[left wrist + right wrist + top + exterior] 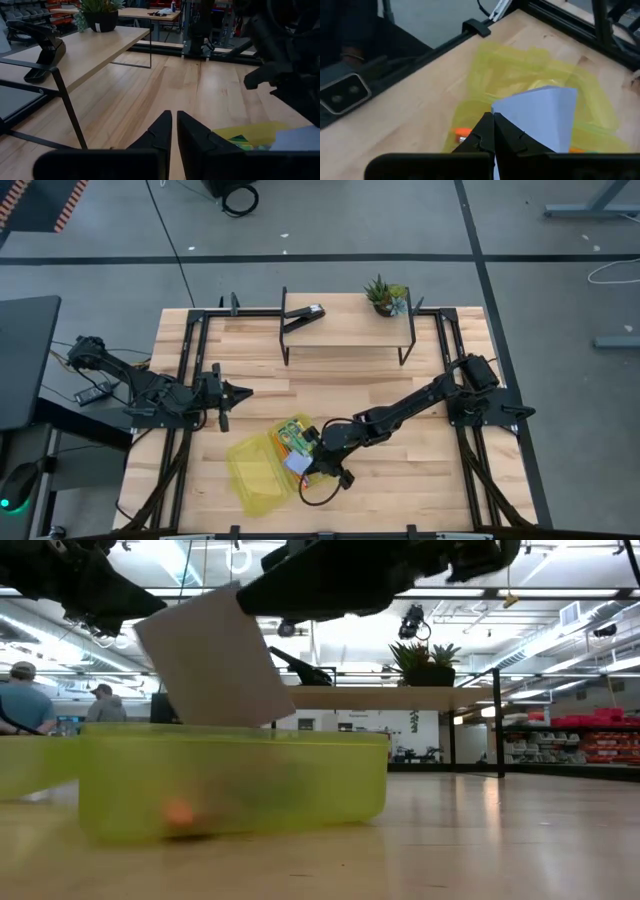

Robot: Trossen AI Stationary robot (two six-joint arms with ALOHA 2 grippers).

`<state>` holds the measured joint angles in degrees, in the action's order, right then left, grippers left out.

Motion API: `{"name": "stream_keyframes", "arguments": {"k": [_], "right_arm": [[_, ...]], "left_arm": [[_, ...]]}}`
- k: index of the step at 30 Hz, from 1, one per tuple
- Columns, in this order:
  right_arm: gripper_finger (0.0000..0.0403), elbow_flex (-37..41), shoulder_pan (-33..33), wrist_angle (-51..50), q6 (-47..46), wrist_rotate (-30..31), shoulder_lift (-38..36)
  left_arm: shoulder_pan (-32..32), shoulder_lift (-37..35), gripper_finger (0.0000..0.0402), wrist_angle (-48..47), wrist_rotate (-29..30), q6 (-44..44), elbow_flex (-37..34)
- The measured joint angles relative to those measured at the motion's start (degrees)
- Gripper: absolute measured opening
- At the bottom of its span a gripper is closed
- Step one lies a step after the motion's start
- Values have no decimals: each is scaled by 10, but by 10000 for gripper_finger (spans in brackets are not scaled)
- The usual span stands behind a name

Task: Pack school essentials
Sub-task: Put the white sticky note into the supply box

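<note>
Pale blue notepad (540, 117) hangs pinched by one corner in the right gripper (492, 131), whose fingers are closed on it just above the yellow-green box (520, 75). Lowering it flat before release should, probably, keep it from catching the rim. Left gripper (174, 131) waits apart, fingers nearly together and empty.

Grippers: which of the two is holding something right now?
The right gripper, over the yellow-green box, pinches the pale blue notepad between its fingers. The left gripper is shut on nothing, off to the side above bare table.
</note>
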<state>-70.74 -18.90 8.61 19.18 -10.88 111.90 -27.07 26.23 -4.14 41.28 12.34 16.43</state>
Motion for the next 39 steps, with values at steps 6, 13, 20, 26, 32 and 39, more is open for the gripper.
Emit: {"name": "stream_keyframes", "arguments": {"k": [6,13,20,26,32,39], "right_arm": [[6,-11,7,-23,-45,-55,-18],[6,-17,8,-51,-59,-94,-19],[6,-42,12,-146,-82,-94,-18],[6,-116,11,-286,-83,-88,-18],[6,-150,11,-351,-89,-68,-18],[6,-143,12,-343,-91,-67,-18]], "left_arm": [[0,0,31,0,0,1,0],[0,0,40,-1,0,0,0],[0,0,34,0,0,0,0],[0,0,31,0,0,0,0],[0,0,39,0,0,0,0],[0,0,36,0,0,1,0]]}}
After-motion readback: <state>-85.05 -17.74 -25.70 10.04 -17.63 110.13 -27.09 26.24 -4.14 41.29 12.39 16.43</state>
